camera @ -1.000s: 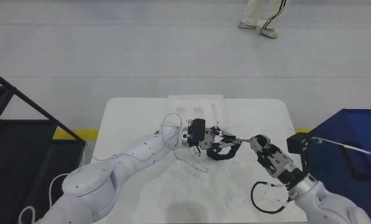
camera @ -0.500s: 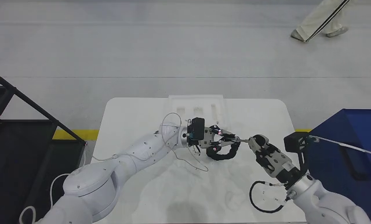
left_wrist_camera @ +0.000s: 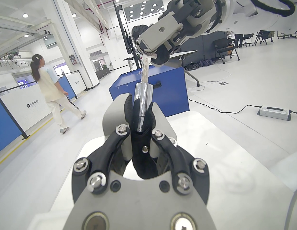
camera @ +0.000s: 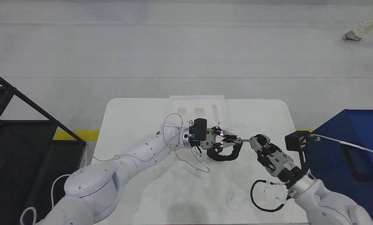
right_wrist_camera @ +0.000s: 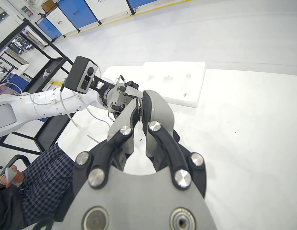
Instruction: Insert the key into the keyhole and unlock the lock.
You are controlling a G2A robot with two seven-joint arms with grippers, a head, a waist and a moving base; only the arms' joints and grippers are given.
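The lock is a chrome cylinder (left_wrist_camera: 142, 101) with a black cable loop (camera: 225, 155), held above the middle of the table. My left gripper (left_wrist_camera: 138, 107) is shut on the cylinder, seen from above as the left gripper (camera: 223, 140). A silver key (left_wrist_camera: 145, 69) runs from the cylinder's open end to my right gripper (left_wrist_camera: 150, 53), which is shut on the key's head. In the right wrist view the key head (right_wrist_camera: 139, 108) is pinched between the pads of the right gripper (right_wrist_camera: 140, 106). From above, the key (camera: 246, 141) bridges the two grippers.
A white foam tray (camera: 198, 105) with shallow slots lies at the table's far edge. A blue cabinet (camera: 345, 144) stands off the right side and a black rack (camera: 23, 144) off the left. Bare white tabletop (camera: 192, 190) lies below the grippers.
The right arm has shifted slightly toward the left arm. The key stays in the cylinder's end, and the left arm has held still.
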